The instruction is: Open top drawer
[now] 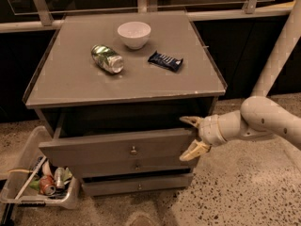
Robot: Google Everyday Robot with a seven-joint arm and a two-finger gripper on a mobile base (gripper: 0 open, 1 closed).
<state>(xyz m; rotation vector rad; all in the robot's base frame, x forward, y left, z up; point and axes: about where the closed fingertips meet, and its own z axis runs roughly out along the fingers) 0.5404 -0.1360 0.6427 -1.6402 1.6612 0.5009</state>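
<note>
Camera view, hand (pixel 192 136) spread wide (nothing clamped), at right end of partly open top drawer (pixel 94 152)

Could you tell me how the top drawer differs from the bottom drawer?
The top drawer is pulled out; the bottom drawer sits further back. The top drawer's front is taller, the bottom drawer's slimmer. Both are grey, single-knobbed. The claw is at the top drawer's right end.

One camera looks down from the front at the cabinet (pixel 70 81), fairly near, claw (pixel 190 138) right of centre
</note>
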